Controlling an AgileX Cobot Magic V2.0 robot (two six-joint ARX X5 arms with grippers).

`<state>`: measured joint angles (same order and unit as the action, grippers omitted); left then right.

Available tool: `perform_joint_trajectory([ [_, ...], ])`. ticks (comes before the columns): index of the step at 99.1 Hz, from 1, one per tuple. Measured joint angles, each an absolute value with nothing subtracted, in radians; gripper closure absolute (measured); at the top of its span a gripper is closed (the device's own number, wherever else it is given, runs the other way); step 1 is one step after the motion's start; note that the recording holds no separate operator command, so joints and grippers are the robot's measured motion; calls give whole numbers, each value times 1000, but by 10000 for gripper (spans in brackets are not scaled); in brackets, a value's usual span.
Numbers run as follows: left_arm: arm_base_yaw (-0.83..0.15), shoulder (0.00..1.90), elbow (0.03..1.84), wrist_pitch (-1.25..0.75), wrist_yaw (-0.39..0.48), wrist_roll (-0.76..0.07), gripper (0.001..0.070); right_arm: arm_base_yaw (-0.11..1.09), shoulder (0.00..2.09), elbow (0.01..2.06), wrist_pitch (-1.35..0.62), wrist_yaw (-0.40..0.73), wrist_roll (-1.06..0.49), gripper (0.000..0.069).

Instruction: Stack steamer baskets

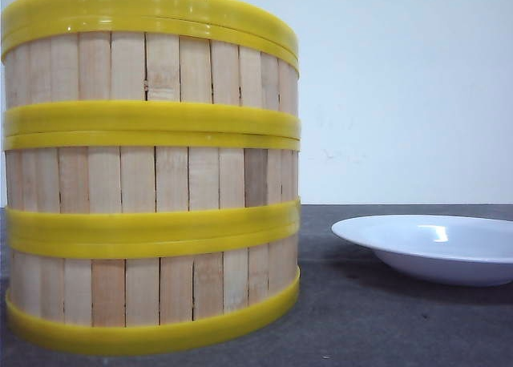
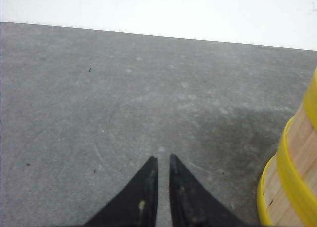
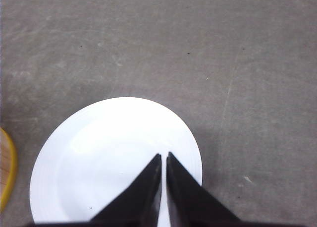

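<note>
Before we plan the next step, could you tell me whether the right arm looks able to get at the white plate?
Probably yes: the right gripper hangs directly over the white plate, nothing lies on it, and the steamer baskets stand apart beside it.

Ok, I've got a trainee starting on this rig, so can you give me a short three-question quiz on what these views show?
1. True or false: the three round slatted-wood steamer baskets with yellow rims stand stacked in one column.
2. What lies directly beneath the right hand? A) the shallow white plate B) a woven lid C) a steamer basket
3. Fill in: the left hand hovers over bare grey ____, its tips nearly together, holding nothing.

Key: 1 true. 2 A. 3 table; the stack shows only at the edge of that wrist view.
</note>
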<state>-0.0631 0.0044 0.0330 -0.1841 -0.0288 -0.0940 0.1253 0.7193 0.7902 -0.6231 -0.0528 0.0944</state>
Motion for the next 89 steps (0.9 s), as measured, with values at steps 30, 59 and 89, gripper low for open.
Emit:
perform_joint_trajectory([
  [30,-63,4,33,-184,-29,-94,695,133,663,712,-496,-49,94,681],
  [59,-63,4,33,-184,-29,-94,695,134,269,299,-217,-6,93,681],
  [89,-63,4,33,-184,-28,-94,695,134,6,43,-249,-19,93,681],
])
